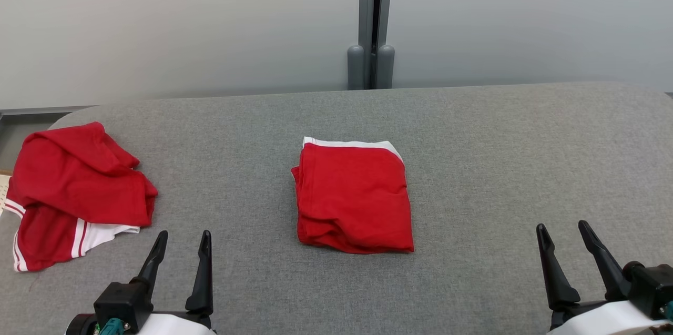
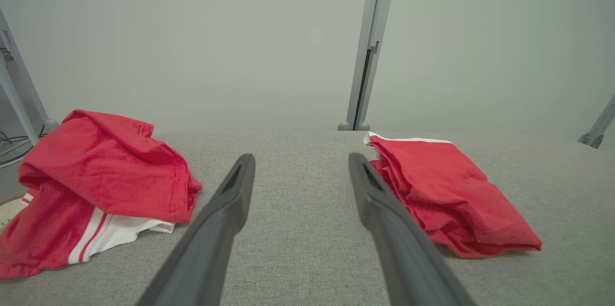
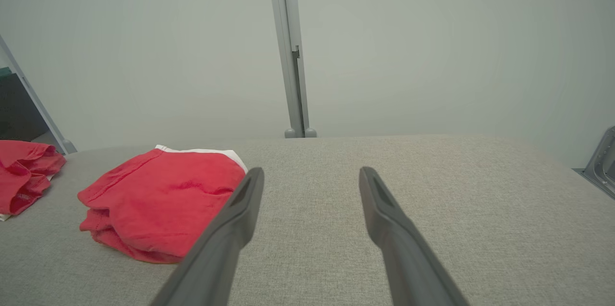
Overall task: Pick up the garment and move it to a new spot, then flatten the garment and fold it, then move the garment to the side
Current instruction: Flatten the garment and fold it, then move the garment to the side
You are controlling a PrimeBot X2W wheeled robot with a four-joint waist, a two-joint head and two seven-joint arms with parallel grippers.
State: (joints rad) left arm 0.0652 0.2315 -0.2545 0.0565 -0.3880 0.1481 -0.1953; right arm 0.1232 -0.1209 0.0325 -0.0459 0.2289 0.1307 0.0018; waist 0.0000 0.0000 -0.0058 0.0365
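Red folded garment with white trim [image 1: 353, 195] centred on grey fabric table [image 1: 499, 166], crumpled red-and-white garment [image 1: 73, 193] at my left, left end effector [image 1: 184, 235] and right end effector [image 1: 562, 225] both spread apart.

Bright, soft, even light. A thin shadow edges the folded red cloth garment [image 1: 353, 195] on the grey fabric worktop [image 1: 499, 166]. Wrist-view edges tilt the grey metal posts [image 2: 598, 128].

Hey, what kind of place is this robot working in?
Probably a lab or test cell for garment folding: a grey fabric-covered table, plain pale-grey wall panels behind it, a folded red garment and a crumpled red-and-white garment.
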